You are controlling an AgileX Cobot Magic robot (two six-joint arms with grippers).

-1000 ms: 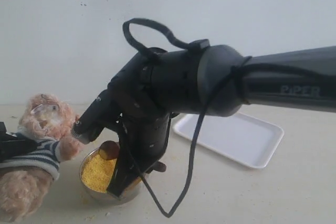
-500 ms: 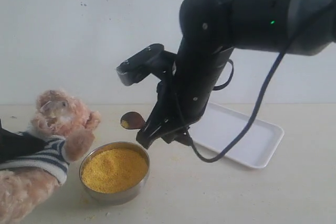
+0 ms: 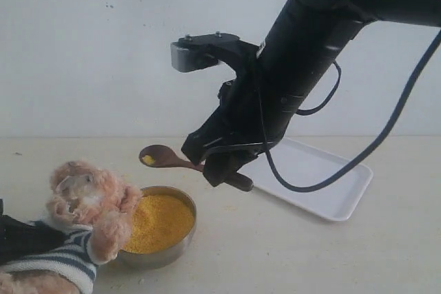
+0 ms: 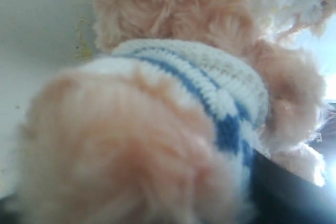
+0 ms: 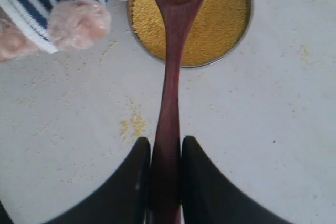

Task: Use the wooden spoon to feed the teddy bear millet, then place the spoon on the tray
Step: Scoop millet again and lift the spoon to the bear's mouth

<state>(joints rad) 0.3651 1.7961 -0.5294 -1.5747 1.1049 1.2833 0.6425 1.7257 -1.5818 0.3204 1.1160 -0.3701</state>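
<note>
The teddy bear [image 3: 88,201] leans at the lower left, one paw resting on the rim of the metal bowl [image 3: 180,237] full of yellow millet [image 3: 158,219]. My left gripper [image 3: 17,235] is a black shape clamped round its striped torso; in the left wrist view the bear's fur and shirt [image 4: 210,93] fill the picture. My right gripper [image 5: 165,148] is shut on the handle of the wooden spoon [image 5: 170,77]. The spoon [image 3: 160,155] hangs level above the bowl, with a little millet in it. The white tray [image 3: 324,180] lies behind, to the right.
Spilled millet grains [image 5: 132,124] dot the pale tabletop beside the bowl. The right arm and its cable [image 3: 303,60] fill the upper right of the exterior view. A plain white wall stands behind the table.
The right arm has risen and swung back to the right, lifting the spoon out of the bowl with a few grains. The bear has sunk lower and shifted toward the bowl.
</note>
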